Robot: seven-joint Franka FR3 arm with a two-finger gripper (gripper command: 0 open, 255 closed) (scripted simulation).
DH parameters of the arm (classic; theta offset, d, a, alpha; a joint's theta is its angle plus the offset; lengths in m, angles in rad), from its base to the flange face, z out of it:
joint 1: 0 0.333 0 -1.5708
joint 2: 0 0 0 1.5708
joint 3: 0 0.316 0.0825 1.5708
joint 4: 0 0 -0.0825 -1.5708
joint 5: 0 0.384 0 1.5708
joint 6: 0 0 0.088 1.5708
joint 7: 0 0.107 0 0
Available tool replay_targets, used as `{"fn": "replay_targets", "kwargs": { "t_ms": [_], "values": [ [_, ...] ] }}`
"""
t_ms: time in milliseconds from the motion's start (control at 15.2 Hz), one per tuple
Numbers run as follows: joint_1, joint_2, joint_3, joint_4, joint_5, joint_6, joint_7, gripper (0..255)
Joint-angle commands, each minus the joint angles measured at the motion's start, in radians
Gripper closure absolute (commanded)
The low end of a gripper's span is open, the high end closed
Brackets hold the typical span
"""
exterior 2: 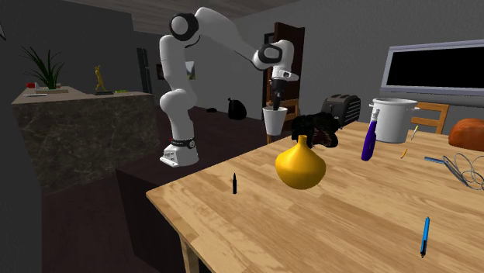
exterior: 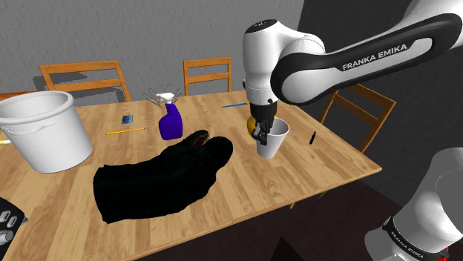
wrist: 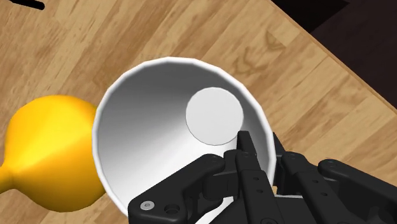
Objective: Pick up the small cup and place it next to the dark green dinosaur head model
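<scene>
Off the snout end of the dinosaur head (exterior: pixel 159 182): the small white cup (exterior: pixel 272 142) is upright over the wooden table (exterior: pixel 326 167). It is apart from the dark, almost black head, toward the shoulder view's right. Whether its base has left the wood I cannot tell.
Gripper (wrist: pixel 262 145): nearly closed, pinching the cup's wall at the rim, one finger inside the bowl and one outside. It has hold of nothing else.
Cup's handling: judged light, stiff and thin-walled, with a smooth and likely slippery surface. It has a wide mouth tapering to a small flat bottom, so it may swing or tip under a one-sided pinch.
Where to hold: the rim wall, as now, seated deep enough that the wall cannot slide out. It should be kept upright on the way to the head.
Yellow vase (wrist: pixel 51 153): also past the head's snout, just beside the cup. I cannot tell whether the two touch, and a sideways pull could nudge the vase.
Purple spray bottle (exterior: pixel 171 121): close behind the head's snout, on its far side in the shoulder view. It narrows the room there.
White bucket (exterior: pixel 44 130): off the head's other end, away from the likely path.
Small black stick (exterior: pixel 312 137): farther from the head than the cup, so not in the way.
Free spot: the bare wood between the head's snout and the cup looks the easiest place to set down.
</scene>
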Motion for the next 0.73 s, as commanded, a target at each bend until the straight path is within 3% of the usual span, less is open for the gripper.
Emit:
{"fn": "replay_targets", "kwargs": {
  "t_ms": [0,660],
  "values": [
    [-0.001,0.009,-0.001,-0.017,-0.004,0.027,0.004,255],
    [-0.003,0.069,-0.001,-0.09,-0.029,0.155,0.039,255]
  ]
}}
